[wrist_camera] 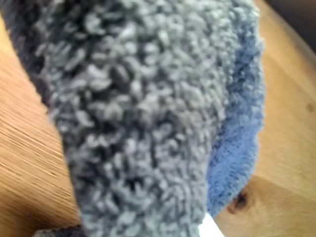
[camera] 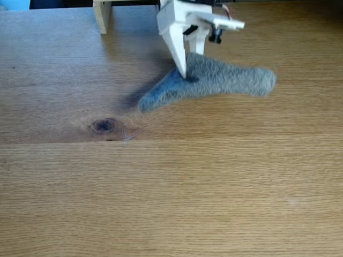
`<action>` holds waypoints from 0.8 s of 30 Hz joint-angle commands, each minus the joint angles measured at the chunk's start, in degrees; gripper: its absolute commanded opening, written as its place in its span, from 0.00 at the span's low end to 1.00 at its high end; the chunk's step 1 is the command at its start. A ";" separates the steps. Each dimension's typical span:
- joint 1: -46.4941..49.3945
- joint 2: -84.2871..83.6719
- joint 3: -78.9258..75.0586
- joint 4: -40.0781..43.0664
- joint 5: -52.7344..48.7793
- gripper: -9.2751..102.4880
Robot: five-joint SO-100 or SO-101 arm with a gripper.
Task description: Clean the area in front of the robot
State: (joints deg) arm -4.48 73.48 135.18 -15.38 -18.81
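Note:
The robot's white gripper (camera: 185,75) comes down from the top edge of the fixed view, its pointed finger (camera: 178,51) sunk into a grey terry cloth (camera: 225,80). The cloth is bunched into a V on the table, and the jaws look shut on it at the bend. The area in front, light oak-grain tabletop (camera: 177,187), has a dark oval knot (camera: 104,126) and a plank seam left of the cloth. Up close in the wrist view, the cloth (wrist_camera: 143,113) shows a blue underside (wrist_camera: 237,153), a white fingertip (wrist_camera: 211,229) and the knot (wrist_camera: 240,201).
A pale wooden post (camera: 102,15) stands at the back left of the fixed view. A small pale scratch or thread (camera: 128,135) lies just right of the knot. A dark strip runs along the table's far edge.

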 commanded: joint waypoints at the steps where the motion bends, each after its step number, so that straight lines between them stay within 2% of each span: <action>1: 3.43 -8.44 -13.36 -3.52 0.09 0.08; 8: 9.23 -24.79 -36.47 5.36 0.70 0.08; 14: 13.27 -36.30 -53.96 9.23 0.18 0.08; 20: 18.37 -45.00 -67.76 11.60 -0.44 0.08; 24: 22.94 -45.97 -73.04 17.40 2.37 0.08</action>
State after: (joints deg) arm 12.66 25.66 70.40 -0.79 -18.19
